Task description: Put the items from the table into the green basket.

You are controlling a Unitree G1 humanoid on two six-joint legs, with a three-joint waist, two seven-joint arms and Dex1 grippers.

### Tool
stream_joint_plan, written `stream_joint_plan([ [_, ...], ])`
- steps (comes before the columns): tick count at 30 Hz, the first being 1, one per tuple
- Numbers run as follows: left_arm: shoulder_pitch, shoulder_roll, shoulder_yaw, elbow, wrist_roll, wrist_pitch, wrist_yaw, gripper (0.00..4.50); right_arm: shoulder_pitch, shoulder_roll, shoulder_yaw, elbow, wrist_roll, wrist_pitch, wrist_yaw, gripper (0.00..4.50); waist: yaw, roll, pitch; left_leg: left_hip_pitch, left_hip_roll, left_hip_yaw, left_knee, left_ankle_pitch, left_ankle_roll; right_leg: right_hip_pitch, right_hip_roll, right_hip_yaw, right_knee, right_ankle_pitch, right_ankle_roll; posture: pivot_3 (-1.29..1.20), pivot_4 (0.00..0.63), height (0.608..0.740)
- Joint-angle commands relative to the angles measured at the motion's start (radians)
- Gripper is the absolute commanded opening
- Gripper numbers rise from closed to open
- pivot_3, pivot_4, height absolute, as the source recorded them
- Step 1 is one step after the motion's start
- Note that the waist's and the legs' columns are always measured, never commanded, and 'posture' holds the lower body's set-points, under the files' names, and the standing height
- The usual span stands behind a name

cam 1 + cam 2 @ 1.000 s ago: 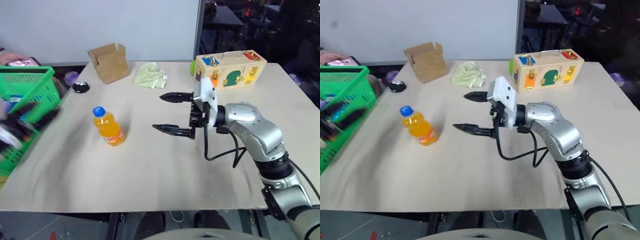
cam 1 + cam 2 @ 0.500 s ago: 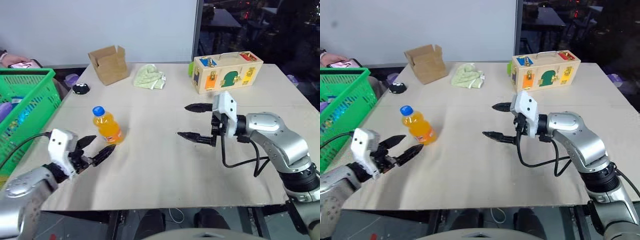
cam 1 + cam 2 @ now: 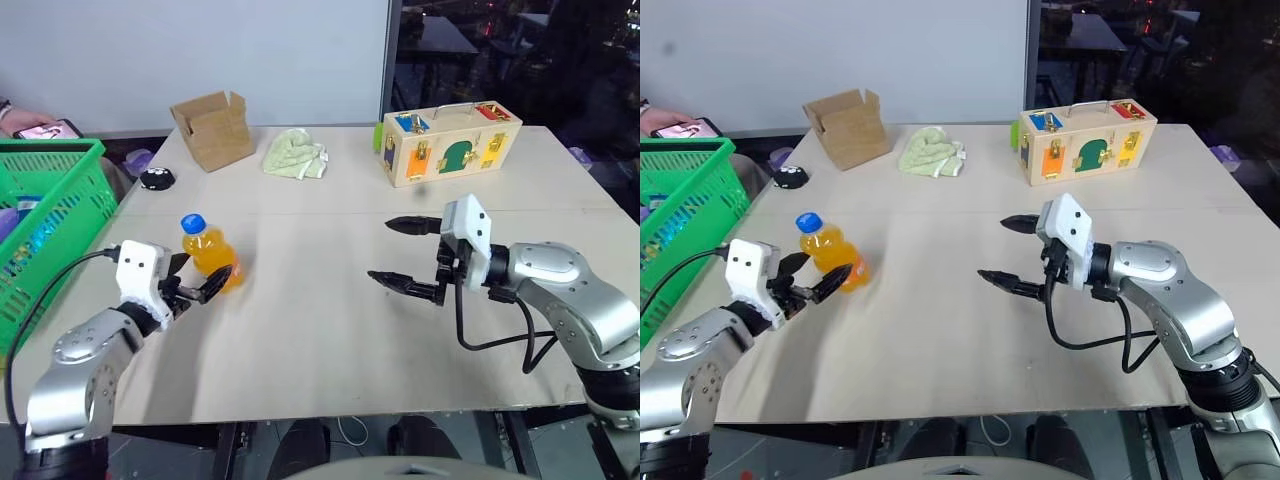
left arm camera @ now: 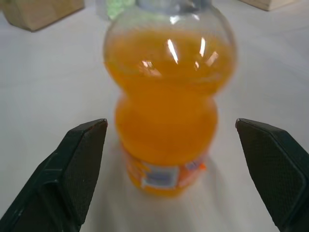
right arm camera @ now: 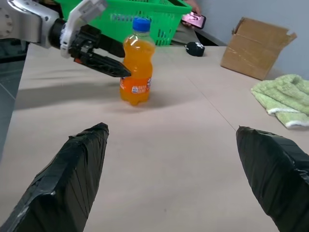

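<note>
Straddling bottle [image 3: 205, 251], L end effector [image 3: 198, 283] agape

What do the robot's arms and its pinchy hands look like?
Both arms are smooth, rounded silver-grey metal with black rings at the joints. Each wrist carries a small white box. The left gripper and the right gripper each have two slim black fingers that taper to points, with finely textured pads on the left and wrinkled black tape on the right. A thin black cable loops from each wrist back along the arm.

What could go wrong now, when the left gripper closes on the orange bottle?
1. The bottle stands upright between the open fingers of the left gripper; an off-centre close might tip it.
2. Its rounded body could slip from the fingers.
3. The green basket sits off the table's edge, so the bottle could fall during the carry.
</note>
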Motion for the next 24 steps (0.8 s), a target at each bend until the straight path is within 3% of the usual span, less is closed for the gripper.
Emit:
stream_joint_plan([
  [1, -0.048, 0.0, -0.029, 0.032, 0.032, -0.04, -0.002, 4.41, -0.001, -0.017, -0.039, -0.041, 0.015, -0.004, -0.005, 4.5, -0.006, 0.0, 0.0, 0.0, 0.0, 0.0, 0.0, 0.0, 0.0, 0.0, 0.0, 0.0, 0.0, 0.0, 0.0, -0.03, 0.0, 0.74],
  [5, -0.085, -0.011, -0.047, 0.079, 0.048, -0.06, -0.008, 4.41, -0.001, -0.022, -0.038, -0.048, 0.023, -0.005, 0.001, 4.5, -0.018, 0.0, 0.0, 0.0, 0.0, 0.0, 0.0, 0.0, 0.0, 0.0, 0.0, 0.0, 0.0, 0.002, 0.003, -0.05, 0.0, 0.74],
  [9, -0.082, -0.021, -0.038, 0.076, 0.035, -0.075, -0.024, 2.96, -0.004, -0.024, -0.032, -0.054, 0.035, -0.005, 0.011, 4.5, -0.021, 0.0, 0.0, 0.0, 0.0, 0.0, 0.0, 0.0, 0.0, 0.0, 0.0, 0.001, 0.0, 0.002, 0.003, -0.05, 0.0, 0.74],
  [17, -0.17, -0.012, 0.166, 0.004, -0.129, 0.003, 0.063, 2.96, -0.08, 0.054, 0.02, -0.007, 0.033, -0.046, 0.031, 4.5, -0.019, -0.004, 0.002, -0.001, 0.001, -0.001, 0.0, 0.0, 0.0, -0.001, 0.001, 0.0, 0.001, 0.002, 0.003, 0.04, 0.0, 0.74],
  [24, -0.259, 0.184, 0.448, -0.031, -0.203, 0.161, 0.191, 2.96, -0.325, 0.336, 0.134, 0.21, 0.009, -0.097, 0.023, 4.5, -0.008, -0.007, 0.002, 0.0, 0.004, -0.003, -0.003, 0.0, 0.0, -0.002, 0.004, -0.002, 0.003, 0.005, 0.0, 0.23, 0.0, 0.74],
])
